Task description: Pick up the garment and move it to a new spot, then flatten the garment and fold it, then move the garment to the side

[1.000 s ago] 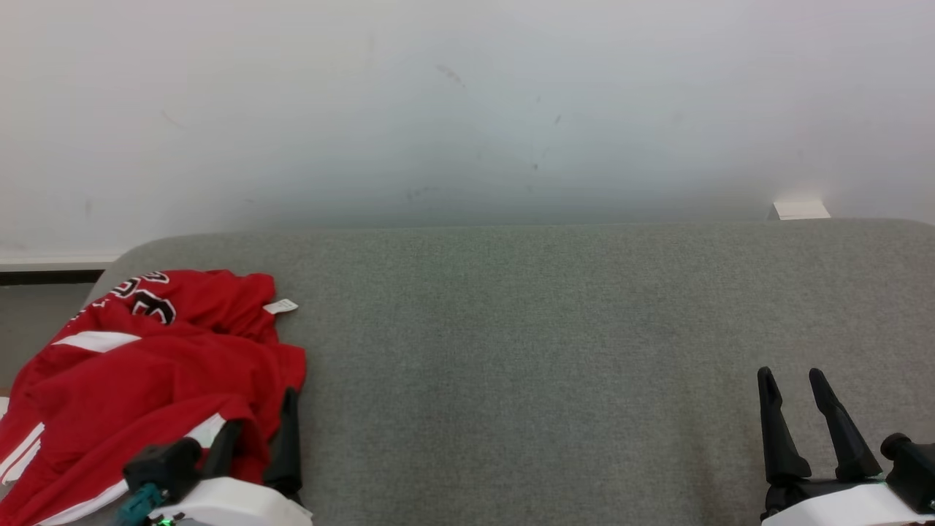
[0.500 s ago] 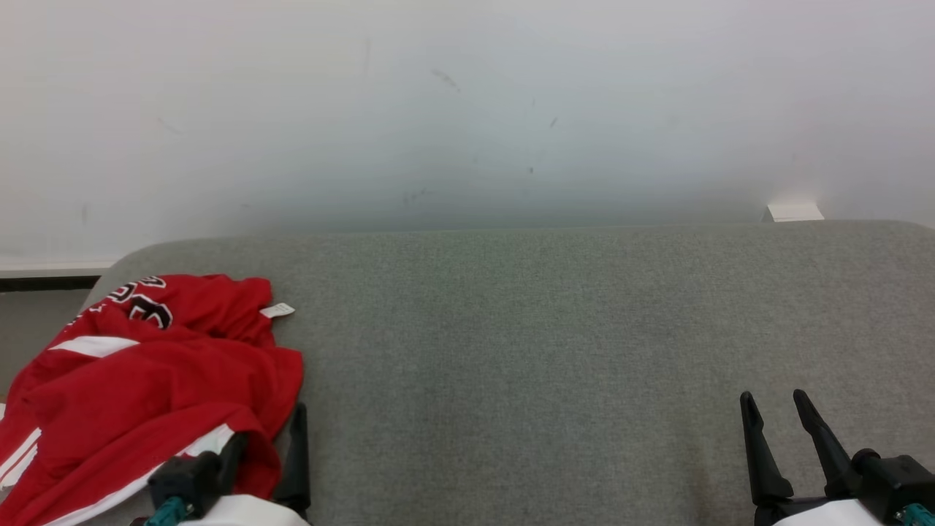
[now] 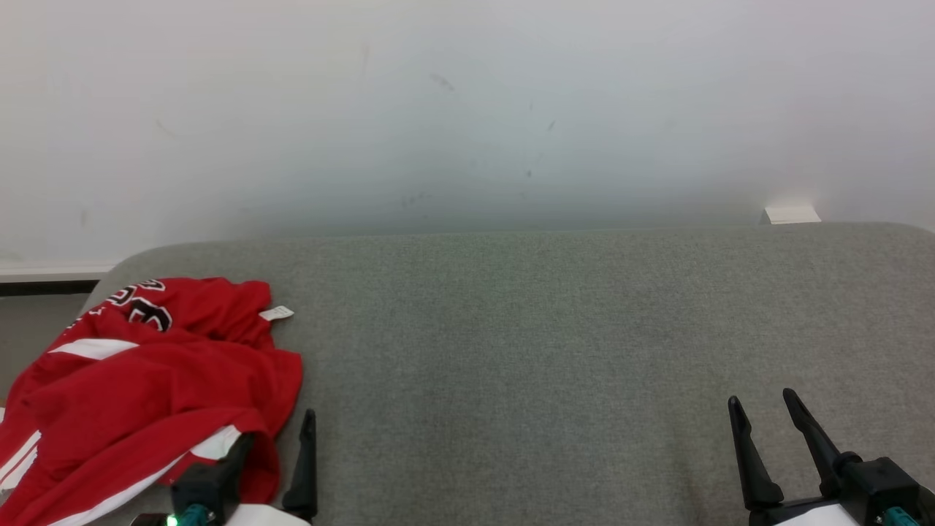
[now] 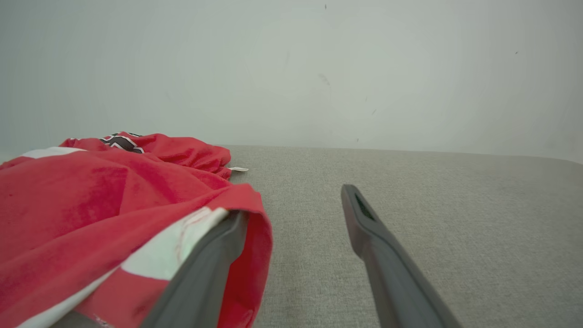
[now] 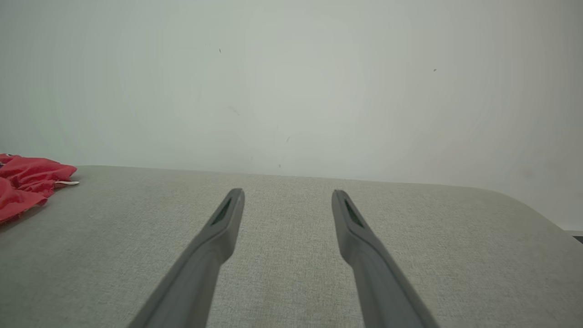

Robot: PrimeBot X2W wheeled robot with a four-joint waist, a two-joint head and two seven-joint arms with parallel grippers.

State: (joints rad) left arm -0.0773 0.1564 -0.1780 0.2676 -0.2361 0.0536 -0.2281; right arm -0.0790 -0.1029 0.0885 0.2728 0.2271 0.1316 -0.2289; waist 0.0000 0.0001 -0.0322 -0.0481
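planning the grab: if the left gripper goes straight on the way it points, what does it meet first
Likely the red garment: its edge drapes over one finger of the left gripper. The other faces bare grey cushion.

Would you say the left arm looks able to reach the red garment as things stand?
Probably yes: the left gripper, jaws open, sits at the near edge of the red garment, one finger against the cloth, nothing in between.

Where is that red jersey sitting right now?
In the head view the red jersey lies crumpled at the left end of the grey padded surface, with its near edge right by the open left end effector.
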